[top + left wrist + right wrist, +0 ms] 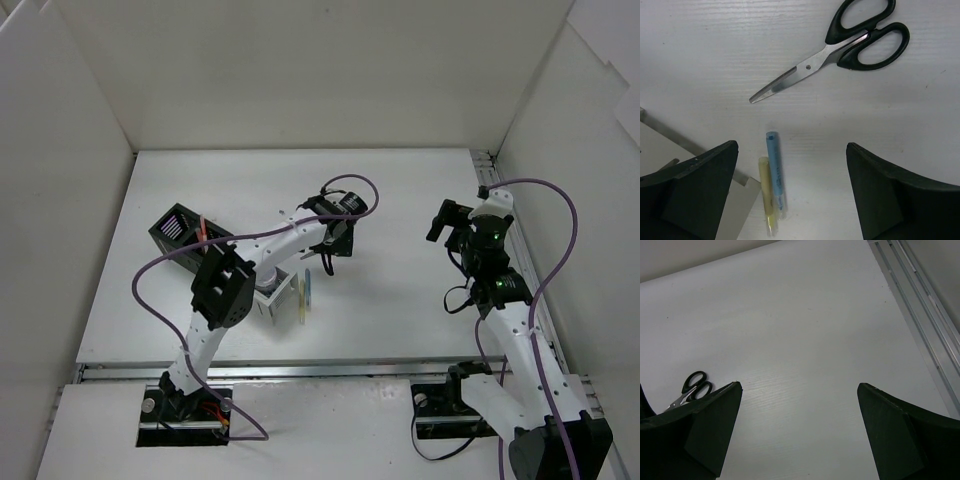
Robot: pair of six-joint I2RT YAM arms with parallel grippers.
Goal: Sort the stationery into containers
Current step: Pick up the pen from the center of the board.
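Over the blue pen [776, 175] and yellow pen [767, 195], had left gripper [792, 146] wide open, empty; probably needed centring on just one before closing.

Scissors [840, 47]: glossy black plastic handles and bare metal blades with a dull brushed sheen. The blue pen [775, 170] and yellow pen [767, 195] are smooth, kinda translucent plastic. The table [705, 60] is matt white with fine ribbing, like corrugated plastic sheet. The left gripper [791, 150] fingers [700, 185] look like matt black plastic, slightly grainy. The black organiser box [175, 235] looks like mesh.
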